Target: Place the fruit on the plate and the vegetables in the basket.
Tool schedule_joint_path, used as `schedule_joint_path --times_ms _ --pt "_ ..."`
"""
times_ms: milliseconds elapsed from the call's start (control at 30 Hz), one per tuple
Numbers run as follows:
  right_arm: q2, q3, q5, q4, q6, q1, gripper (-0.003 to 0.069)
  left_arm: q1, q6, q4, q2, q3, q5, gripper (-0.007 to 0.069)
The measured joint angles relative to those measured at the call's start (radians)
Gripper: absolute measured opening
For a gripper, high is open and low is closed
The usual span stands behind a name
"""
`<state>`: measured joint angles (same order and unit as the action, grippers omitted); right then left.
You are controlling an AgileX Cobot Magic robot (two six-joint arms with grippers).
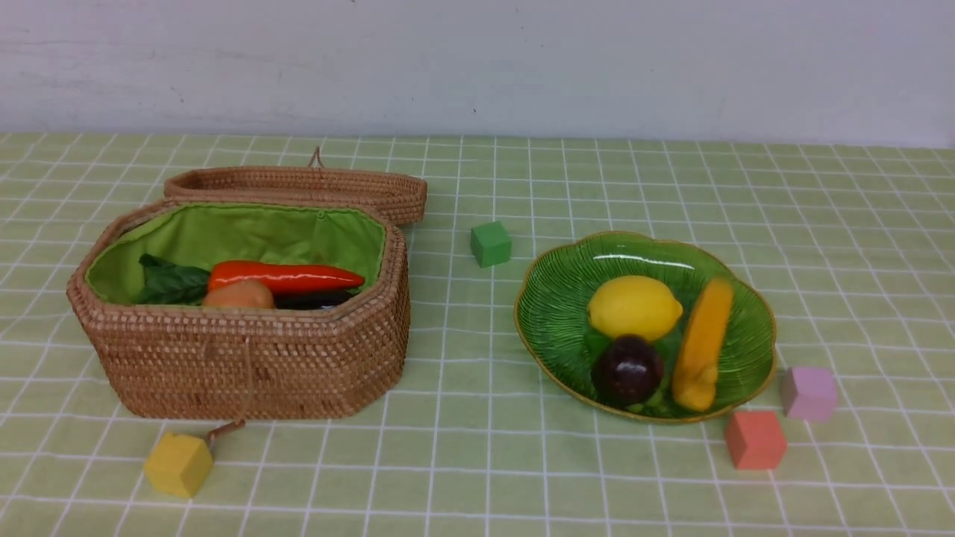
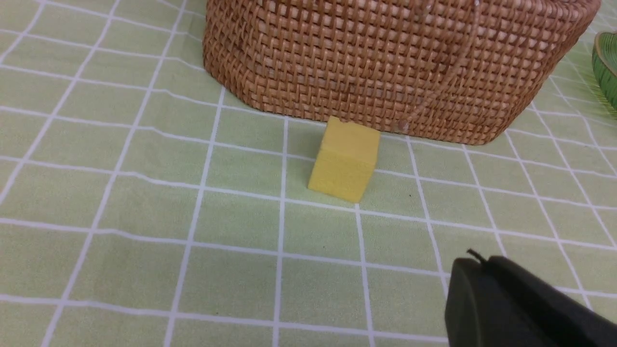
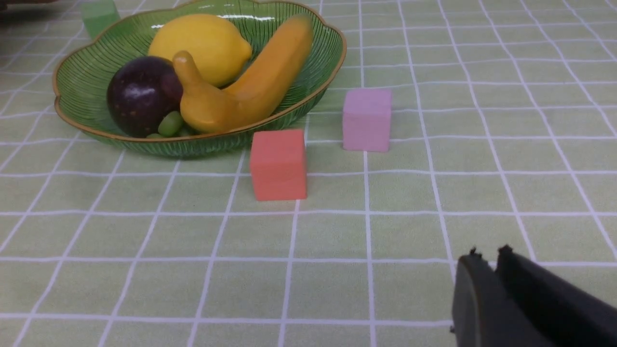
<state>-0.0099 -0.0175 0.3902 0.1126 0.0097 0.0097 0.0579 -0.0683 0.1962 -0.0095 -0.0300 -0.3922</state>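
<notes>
Woven brown wicker fills my left half of the front view: the basket (image 1: pixel 246 358) sits at about nine o'clock on the bench (image 1: pixel 477 462), its lid (image 1: pixel 298 186) thrown back behind it and the green lining showing. Inside I see the red chili pepper lying across, leaves toward the left, the potato (image 1: pixel 239 295) just in front of it, and a dark sliver of the eggplant (image 1: pixel 313 300) under the pepper's tip. At three o'clock stands the plate (image 1: pixel 567 298), holding the lemon (image 1: pixel 634 307), the mangosteen (image 1: pixel 628 369) touching it on the near side, and the banana (image 1: pixel 703 343) along the right.

Four cubes lie loose on the checked cloth: a green cube (image 1: pixel 490 244) at twelve o'clock between basket and plate, a yellow cube (image 1: pixel 179 464) at seven o'clock just beside the basket wall, a red cube (image 1: pixel 755 439) and a pink cube (image 1: pixel 809 392) near the plate's rim at four o'clock.

Neither arm shows from the front. On my left wrist view the left gripper (image 2: pixel 477 262) is closed, holding nothing, above bare cloth. The right gripper (image 3: pixel 487 255) has its jaws nearly together, empty, well apart from the red cube.
</notes>
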Motion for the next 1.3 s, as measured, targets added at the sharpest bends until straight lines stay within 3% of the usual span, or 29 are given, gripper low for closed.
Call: schedule_joint_path --times_ms 1300 --pt "0.0 0.0 0.0 0.0 -0.001 0.0 0.0111 0.0 -0.002 0.0 0.0 0.0 0.0 0.0004"
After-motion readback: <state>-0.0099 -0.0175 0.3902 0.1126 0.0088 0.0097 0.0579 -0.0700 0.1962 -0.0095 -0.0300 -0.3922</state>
